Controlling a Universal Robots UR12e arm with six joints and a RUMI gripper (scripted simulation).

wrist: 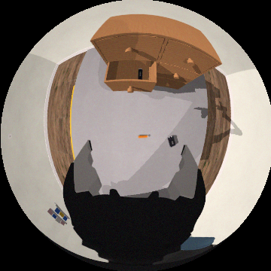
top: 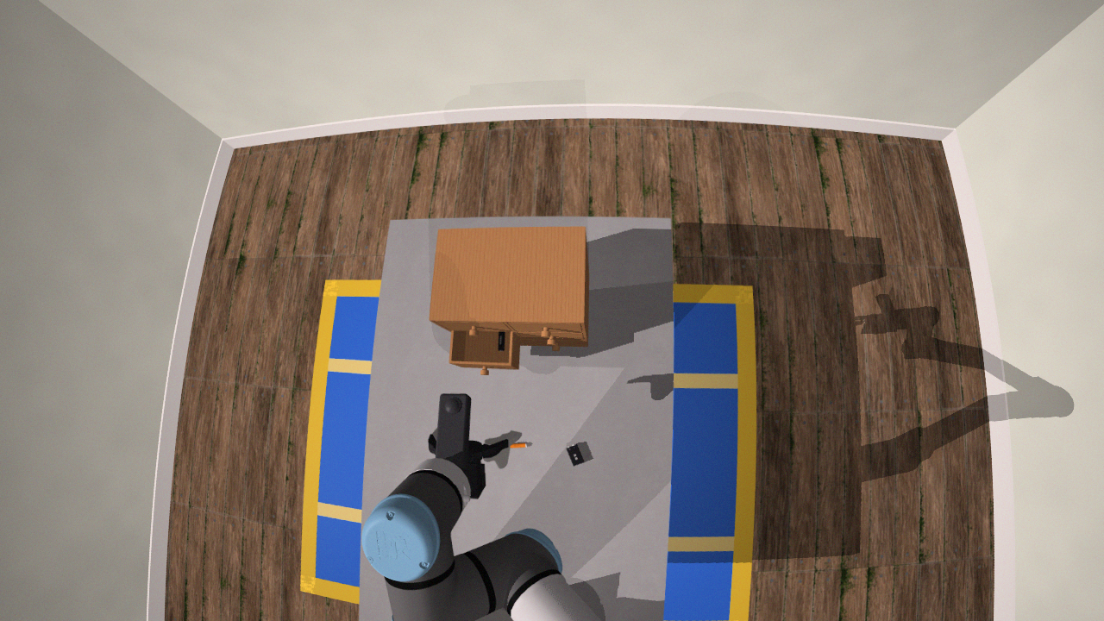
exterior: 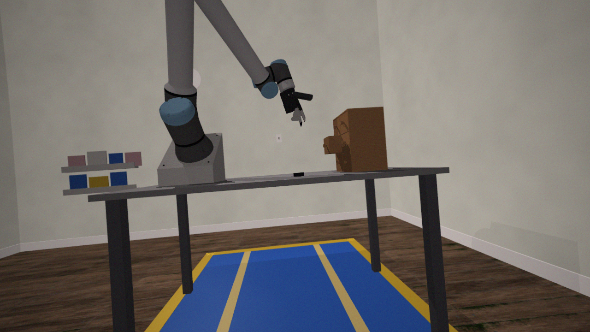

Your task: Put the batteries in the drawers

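The wooden chest (top: 509,270) (exterior: 367,140) (wrist: 150,26) stands upright at the back of the table. Its left middle drawer (top: 482,365) (exterior: 331,145) (wrist: 128,86) is pulled out. A black cylinder (top: 500,341) (wrist: 140,74), apparently the AA battery, lies in it near the right wall. The right middle drawer, with its knob (top: 552,340) (wrist: 176,76), looks shut. A slim orange thing with a grey tip (top: 517,445) (wrist: 143,136) lies on the table; I cannot tell whether it is the AAA battery. My gripper (top: 470,443) (exterior: 302,122) (wrist: 136,144) is open and empty, high above the table in front of the chest.
A small black block with two light spots (top: 575,454) (exterior: 298,174) (wrist: 172,141) lies on the table (top: 409,309) (exterior: 263,184) (wrist: 113,120), right of the orange thing. The open drawer juts out toward my arm. Shelves with coloured boxes hang on the wall beyond the table.
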